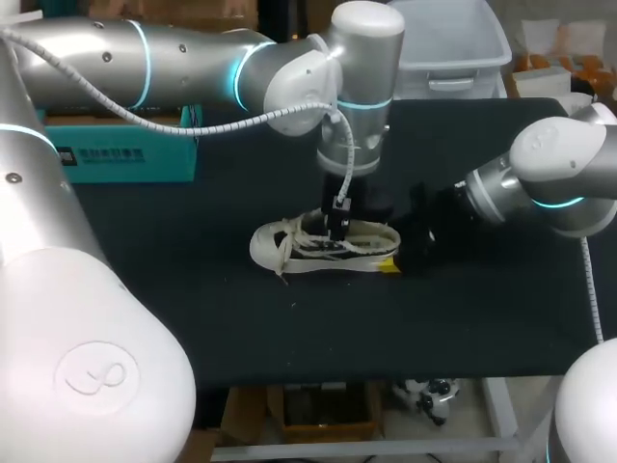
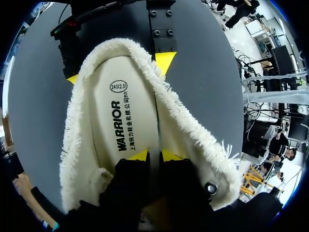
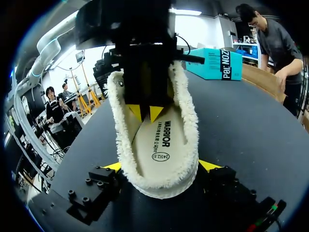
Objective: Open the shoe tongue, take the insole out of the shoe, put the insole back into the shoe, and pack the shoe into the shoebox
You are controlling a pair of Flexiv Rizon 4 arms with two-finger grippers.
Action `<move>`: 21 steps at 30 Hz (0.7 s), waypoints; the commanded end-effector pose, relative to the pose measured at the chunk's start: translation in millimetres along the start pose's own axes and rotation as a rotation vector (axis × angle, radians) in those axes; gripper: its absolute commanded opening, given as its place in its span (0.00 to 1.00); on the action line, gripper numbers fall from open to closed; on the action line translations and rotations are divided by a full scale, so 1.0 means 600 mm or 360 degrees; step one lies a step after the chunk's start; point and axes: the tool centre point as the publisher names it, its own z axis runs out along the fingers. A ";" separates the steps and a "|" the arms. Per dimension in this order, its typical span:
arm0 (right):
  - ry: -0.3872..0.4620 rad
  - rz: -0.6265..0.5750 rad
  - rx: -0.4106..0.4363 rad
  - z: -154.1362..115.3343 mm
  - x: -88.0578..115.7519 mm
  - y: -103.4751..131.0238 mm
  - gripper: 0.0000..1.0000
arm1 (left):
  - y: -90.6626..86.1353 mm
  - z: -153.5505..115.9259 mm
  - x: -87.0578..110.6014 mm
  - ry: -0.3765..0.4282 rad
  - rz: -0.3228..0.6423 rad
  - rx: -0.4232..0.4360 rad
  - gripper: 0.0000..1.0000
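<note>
A cream shoe (image 1: 289,246) with a fleecy rim lies on its sole mid-table, heel toward my right arm. Its printed insole (image 2: 123,116) lies flat inside. My left gripper (image 2: 154,155) reaches down into the shoe's mouth. Its yellow tips stand a narrow gap apart on the insole (image 3: 161,140), with nothing between them. My right gripper (image 3: 161,166) straddles the heel, one yellow tip against each side of the fleecy rim. The head view shows the left gripper (image 1: 337,231) over the shoe's middle and the right gripper (image 1: 397,253) at its heel.
The teal shoebox (image 1: 125,154) stands at the back left of the black table top (image 1: 482,318). A clear plastic bin (image 1: 453,48) sits at the back right. Bare table lies in front of the shoe.
</note>
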 end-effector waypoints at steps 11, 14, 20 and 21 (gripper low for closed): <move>0.0002 0.0002 -0.0001 0.011 0.000 -0.010 0.00 | 0.006 0.089 -0.012 -0.0208 0.0011 0.0055 0.20; 0.0002 0.0002 -0.0001 0.011 0.000 -0.010 0.00 | 0.000 0.104 -0.020 -0.0273 0.0019 0.0019 0.19; 0.0002 0.0002 -0.0001 0.011 0.000 -0.010 0.00 | -0.002 0.134 -0.051 -0.0364 -0.0032 -0.0008 0.27; 0.0002 0.0002 -0.0001 0.011 0.000 -0.010 0.00 | -0.001 0.137 -0.059 -0.0378 -0.0049 0.0004 0.27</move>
